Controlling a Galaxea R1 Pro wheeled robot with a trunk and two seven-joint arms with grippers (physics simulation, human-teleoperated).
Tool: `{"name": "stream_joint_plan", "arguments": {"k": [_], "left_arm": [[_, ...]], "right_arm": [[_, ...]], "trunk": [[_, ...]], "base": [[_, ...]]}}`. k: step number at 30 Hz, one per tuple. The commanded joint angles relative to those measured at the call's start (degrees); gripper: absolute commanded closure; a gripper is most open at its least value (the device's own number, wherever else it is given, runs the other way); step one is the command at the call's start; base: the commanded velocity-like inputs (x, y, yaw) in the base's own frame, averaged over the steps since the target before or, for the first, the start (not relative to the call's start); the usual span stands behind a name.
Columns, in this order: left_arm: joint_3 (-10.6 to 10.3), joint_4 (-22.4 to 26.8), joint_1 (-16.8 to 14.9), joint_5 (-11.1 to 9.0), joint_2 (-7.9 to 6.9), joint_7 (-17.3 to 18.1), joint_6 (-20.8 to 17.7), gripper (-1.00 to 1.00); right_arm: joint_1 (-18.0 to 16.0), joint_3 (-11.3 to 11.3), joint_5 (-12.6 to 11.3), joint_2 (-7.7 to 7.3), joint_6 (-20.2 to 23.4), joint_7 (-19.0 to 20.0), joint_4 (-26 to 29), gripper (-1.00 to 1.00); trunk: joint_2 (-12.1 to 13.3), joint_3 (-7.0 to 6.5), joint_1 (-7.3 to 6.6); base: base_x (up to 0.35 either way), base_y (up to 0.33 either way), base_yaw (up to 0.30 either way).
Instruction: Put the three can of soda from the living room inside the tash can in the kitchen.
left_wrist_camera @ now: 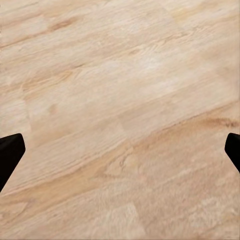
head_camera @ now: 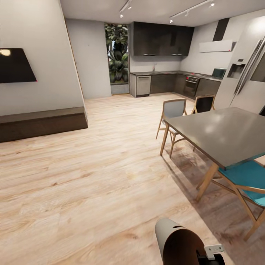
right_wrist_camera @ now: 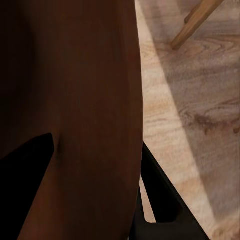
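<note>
I am driving over pale plank floor (head_camera: 92, 165) with the kitchen (head_camera: 165, 79) far ahead. The bin (head_camera: 176, 241) rides at the lower edge of the head view, tipped, its brown inside facing me. In the right wrist view that brown wall (right_wrist_camera: 75, 100) lies between the right tool's (right_wrist_camera: 97, 192) dark fingers (right_wrist_camera: 25, 185), so I judge this tool clamps the bin's rim. The left tool (left_wrist_camera: 120, 152) hangs wide over bare floor and carries nothing. No cans are visible from here.

Risks: the bin could slip from a rim-only hold, or swing into the table (head_camera: 224, 136) and the teal chair (head_camera: 246, 180) close on my right.

Open room lies left and ahead, up to the low dark bench (head_camera: 40, 123).
</note>
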State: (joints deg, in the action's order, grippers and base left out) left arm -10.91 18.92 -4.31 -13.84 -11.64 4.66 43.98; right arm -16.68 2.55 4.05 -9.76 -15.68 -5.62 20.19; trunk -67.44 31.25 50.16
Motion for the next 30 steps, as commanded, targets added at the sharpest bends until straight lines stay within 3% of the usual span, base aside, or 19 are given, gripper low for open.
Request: {"name": "stream_joint_plan", "arguments": {"k": [1,10,30], "left_arm": [[0.0,-0.1,0.0,0.0,0.02,0.0,0.0,-1.0],[0.4,-0.2,0.0,0.0,0.01,0.0,0.9,-1.0],[0.5,-0.1,0.0,-0.2,-0.05,0.3,1.4,-1.0]], "right_arm": [[0.0,-0.1,0.2,0.0,0.0,0.0,0.1,1.0],[0.0,-0.1,0.2,0.02,0.0,0.0,0.1,1.0],[0.0,-0.1,0.2,0.01,0.0,0.0,0.1,1.0]], "trunk": [[0.0,-0.01,0.0],[0.0,-0.01,0.0],[0.0,-0.01,0.0]], "base": [[0.206,-0.152,0.116],[0.048,0.003,0.13],[-0.125,0.251,0.095]]}}
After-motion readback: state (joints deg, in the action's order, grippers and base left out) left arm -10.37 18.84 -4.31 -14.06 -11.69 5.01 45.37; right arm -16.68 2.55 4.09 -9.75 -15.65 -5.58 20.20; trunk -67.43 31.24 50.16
